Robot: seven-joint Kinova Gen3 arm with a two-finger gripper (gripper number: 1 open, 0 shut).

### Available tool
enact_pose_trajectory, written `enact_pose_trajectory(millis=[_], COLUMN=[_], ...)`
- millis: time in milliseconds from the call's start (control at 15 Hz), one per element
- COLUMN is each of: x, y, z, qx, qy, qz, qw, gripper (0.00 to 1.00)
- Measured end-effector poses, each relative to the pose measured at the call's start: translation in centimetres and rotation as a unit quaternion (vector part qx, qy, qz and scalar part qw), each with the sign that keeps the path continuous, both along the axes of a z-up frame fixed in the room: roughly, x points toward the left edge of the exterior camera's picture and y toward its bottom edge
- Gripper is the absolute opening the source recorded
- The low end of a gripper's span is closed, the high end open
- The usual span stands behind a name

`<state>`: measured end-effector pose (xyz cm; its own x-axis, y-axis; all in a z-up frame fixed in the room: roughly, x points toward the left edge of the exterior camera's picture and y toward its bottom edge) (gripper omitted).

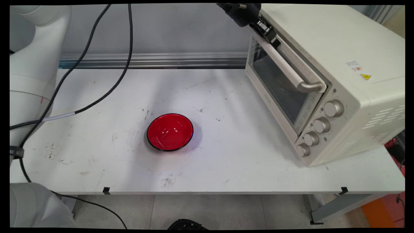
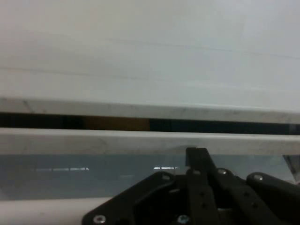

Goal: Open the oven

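Red bowl (image 1: 170, 132), hand (image 1: 271, 35) at oven handle (image 1: 291, 73)

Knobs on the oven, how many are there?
4. They sit in a sloping row on the oven's front panel, right of the glass door: the top knob, the second knob, the third knob and the bottom knob.

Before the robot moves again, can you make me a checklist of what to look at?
1. Pincer at the oven handle's far end: ok.
2. Pincer closed on the handle: cannot tell.
3. Oven door shut: no, slightly ajar.
4. Red bowl upright, empty, away from the oven: ok.
5. Table bare in front of the door: ok.
6. Cables hanging left of the bowl, not touching it: ok.
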<state>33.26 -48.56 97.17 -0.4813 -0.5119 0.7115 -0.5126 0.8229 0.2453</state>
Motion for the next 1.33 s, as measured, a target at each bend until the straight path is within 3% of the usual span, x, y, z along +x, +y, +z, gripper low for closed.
enact_pose_trajectory(millis=[1333], x=[2.9], y=[3.0], z=[-2.0], qx=[0.021], qy=[-0.034], qz=[-0.012], qw=[0.9991], gripper=[0.0])
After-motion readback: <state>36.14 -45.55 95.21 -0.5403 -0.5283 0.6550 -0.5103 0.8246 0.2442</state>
